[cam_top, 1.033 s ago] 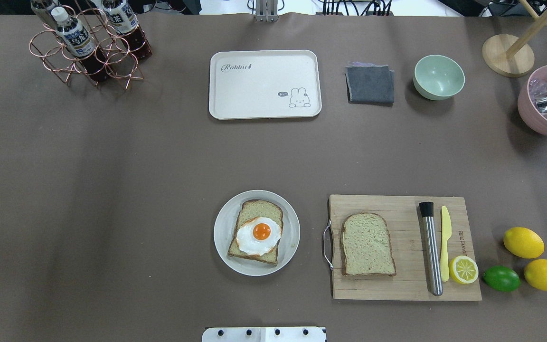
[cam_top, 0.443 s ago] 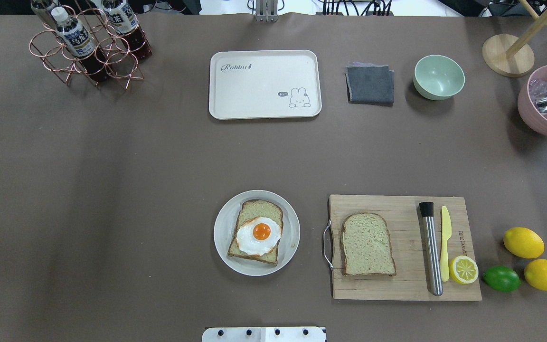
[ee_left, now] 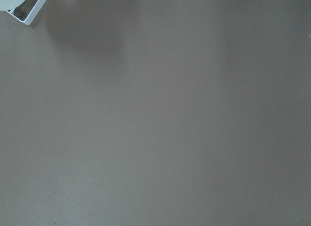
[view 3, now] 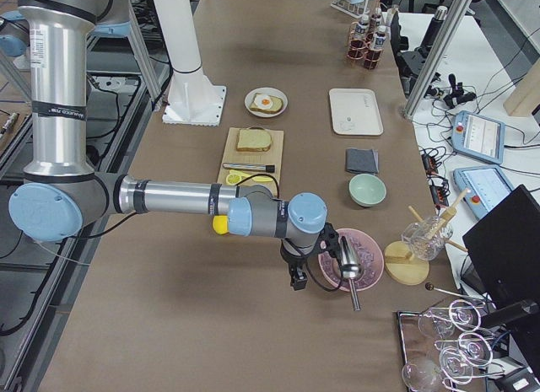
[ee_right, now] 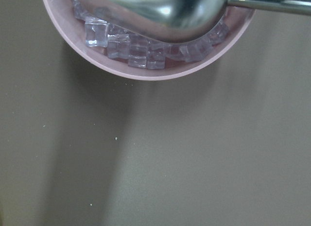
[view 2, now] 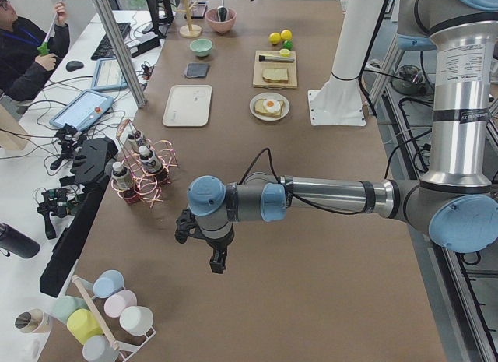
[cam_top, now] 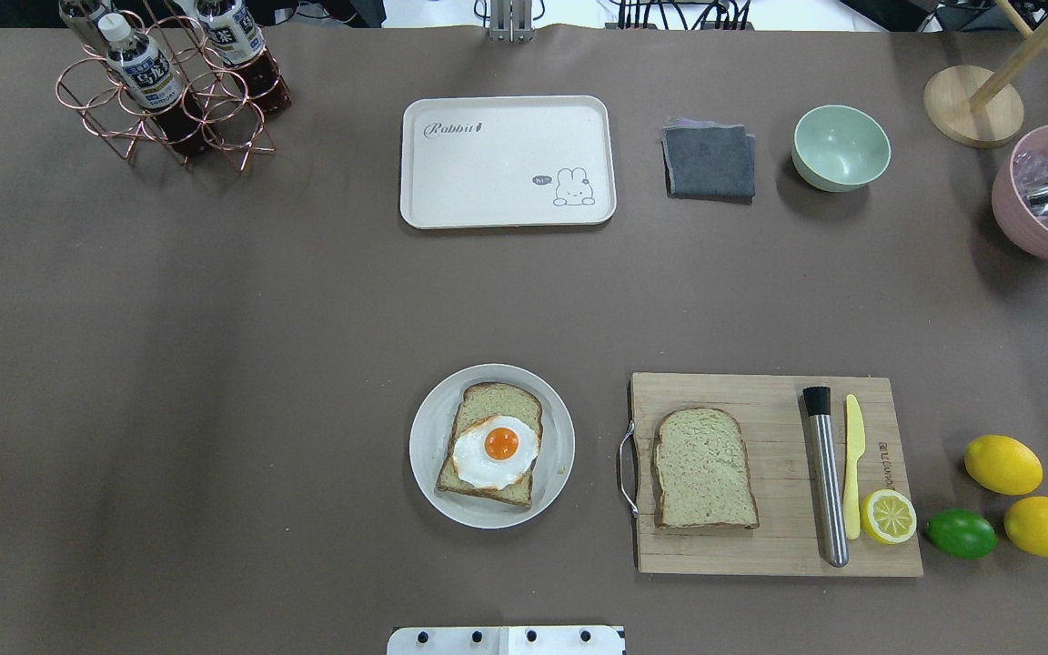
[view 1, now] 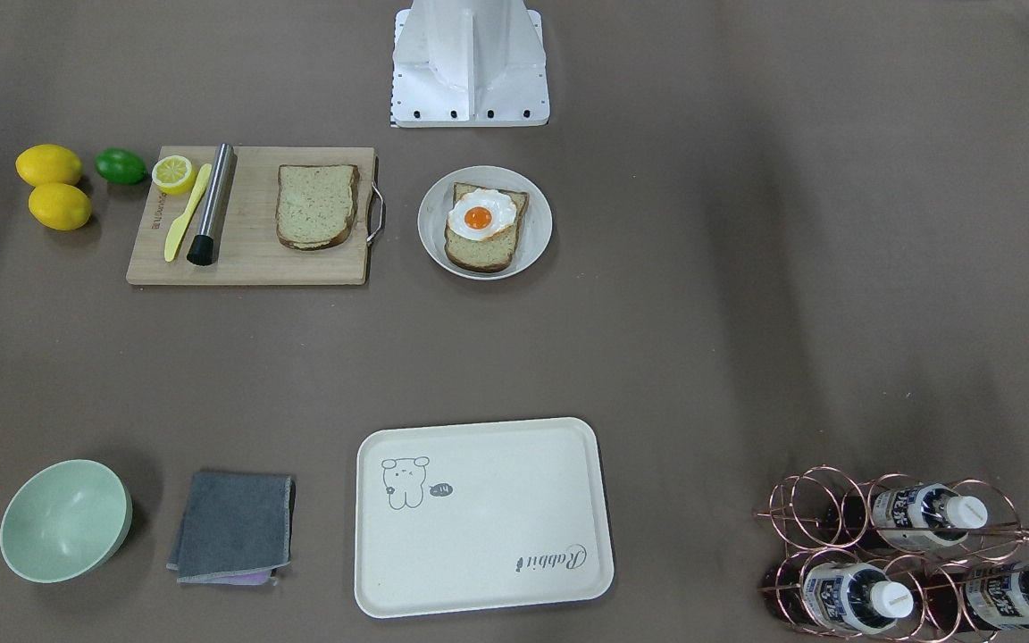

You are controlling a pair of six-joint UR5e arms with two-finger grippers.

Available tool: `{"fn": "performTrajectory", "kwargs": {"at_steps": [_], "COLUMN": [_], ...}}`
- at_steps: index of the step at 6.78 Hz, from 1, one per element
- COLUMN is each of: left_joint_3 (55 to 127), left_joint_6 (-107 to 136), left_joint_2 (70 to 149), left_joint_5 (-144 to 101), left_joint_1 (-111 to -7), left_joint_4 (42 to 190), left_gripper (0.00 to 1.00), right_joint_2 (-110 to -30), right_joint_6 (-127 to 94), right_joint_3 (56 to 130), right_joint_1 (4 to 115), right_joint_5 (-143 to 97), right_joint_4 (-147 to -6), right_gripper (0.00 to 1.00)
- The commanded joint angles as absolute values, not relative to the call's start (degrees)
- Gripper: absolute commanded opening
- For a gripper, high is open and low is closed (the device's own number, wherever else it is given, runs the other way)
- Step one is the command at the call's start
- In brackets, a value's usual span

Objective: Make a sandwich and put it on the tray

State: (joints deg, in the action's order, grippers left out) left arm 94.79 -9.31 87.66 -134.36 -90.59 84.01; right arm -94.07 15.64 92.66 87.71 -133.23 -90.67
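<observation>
One bread slice [cam_top: 501, 401] lies on a round white plate [cam_top: 424, 448] with a fried egg [cam_top: 495, 451] on top. The second bread slice [cam_top: 703, 468] lies on the wooden cutting board [cam_top: 760, 396]. The cream tray [cam_top: 508, 162] sits at the far middle of the table, its surface bare. My left gripper [view 2: 217, 262] shows only in the exterior left view, high over bare table near the bottle rack. My right gripper [view 3: 297, 280] shows in the exterior right view, beside the pink bowl. I cannot tell whether either is open or shut.
A copper rack with bottles [cam_top: 169, 86] stands far left. A grey cloth [cam_top: 709, 161] and a green bowl [cam_top: 841, 147] lie right of the tray. A pink bowl of ice with a metal scoop [cam_top: 1047, 196] is far right. A muddler [cam_top: 826, 473], a yellow knife [cam_top: 853, 464] and a lemon half [cam_top: 888, 516] are on the board.
</observation>
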Motion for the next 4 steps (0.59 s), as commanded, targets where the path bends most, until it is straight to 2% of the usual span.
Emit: {"fn": "performTrajectory", "kwargs": {"at_steps": [1,4], "left_joint_3": [94.57,93.87], "left_joint_6": [-9.4,-9.23], "left_joint_2": [87.8,89.03], "left_joint_5": [-134.21,-134.38], "left_joint_1": [-90.53,-90.53], "left_joint_4": [84.02,84.29], "left_gripper": [0.98,0.98], "right_joint_2": [-93.7,-94.13], "right_joint_6": [15.64,15.82], "right_joint_3": [92.2,92.55], "right_joint_1": [87.71,87.71], "right_joint_5": [-132.98,-133.24], "right_joint_4": [-90.62,-90.27], "right_gripper": [1.0,1.0]}}
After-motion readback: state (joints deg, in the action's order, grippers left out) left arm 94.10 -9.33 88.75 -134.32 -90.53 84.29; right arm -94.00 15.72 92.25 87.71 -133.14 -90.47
